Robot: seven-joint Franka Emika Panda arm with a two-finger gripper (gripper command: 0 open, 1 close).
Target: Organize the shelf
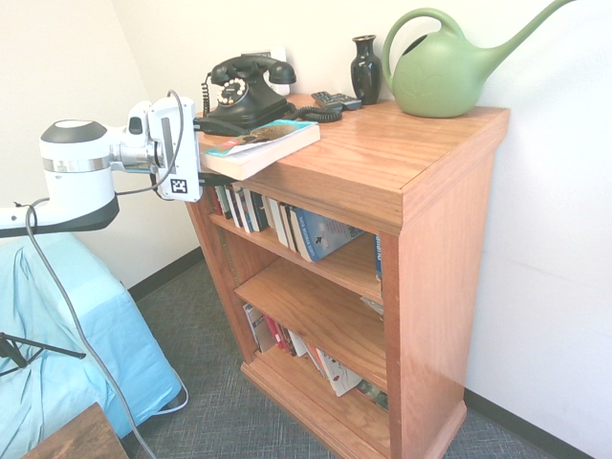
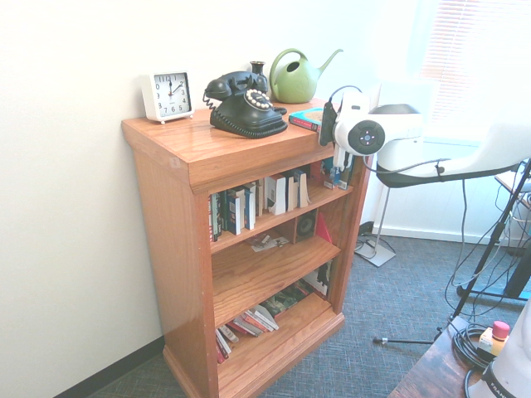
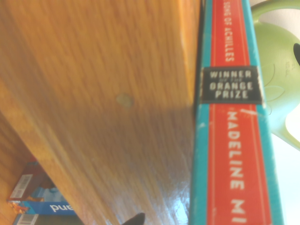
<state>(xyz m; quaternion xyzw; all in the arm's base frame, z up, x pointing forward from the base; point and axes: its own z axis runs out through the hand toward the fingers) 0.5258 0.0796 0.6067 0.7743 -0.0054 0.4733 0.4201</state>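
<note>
Red-brown wood shelf [image 1: 382, 172], 3 tiers, upright books
</note>
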